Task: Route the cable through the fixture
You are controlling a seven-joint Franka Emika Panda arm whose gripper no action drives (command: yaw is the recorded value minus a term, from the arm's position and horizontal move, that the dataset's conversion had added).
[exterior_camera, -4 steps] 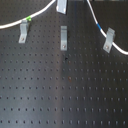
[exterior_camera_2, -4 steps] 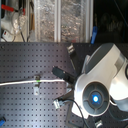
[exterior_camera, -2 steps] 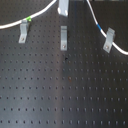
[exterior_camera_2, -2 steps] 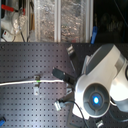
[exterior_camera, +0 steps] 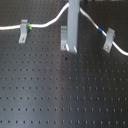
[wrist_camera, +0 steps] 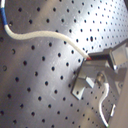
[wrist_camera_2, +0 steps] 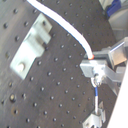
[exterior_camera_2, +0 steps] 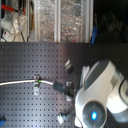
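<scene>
The end effector [exterior_camera: 73,25] is down over the middle of the black perforated tabletop [exterior_camera: 60,95], and in the first exterior view it shows up as a tall grey vertical bar right against the fixture [exterior_camera: 64,39], the upright grey clip in the center. The cable [exterior_camera: 47,23] comes in from the first exterior view's left, passes the left clip [exterior_camera: 23,31] where its green band [exterior_camera: 30,26] sits, rises toward the end effector, then drops on the other side past its blue band [exterior_camera: 101,31] to the right clip [exterior_camera: 109,39].

In both wrist views the end effector's fingers are pinched together on the cable, with the white cord [wrist_camera_2: 65,27] running on past the fingertip [wrist_camera_2: 92,62] and a clip [wrist_camera_2: 31,44] lying off to the side on the board. The first wrist view shows the cord [wrist_camera: 40,34] curving across the holes, blue band [wrist_camera: 4,21] at its far end.

In the second exterior view the arm's big white body [exterior_camera_2: 102,95] covers much of the scene, with the cable [exterior_camera_2: 20,83] running through a clip [exterior_camera_2: 36,85] toward it.
</scene>
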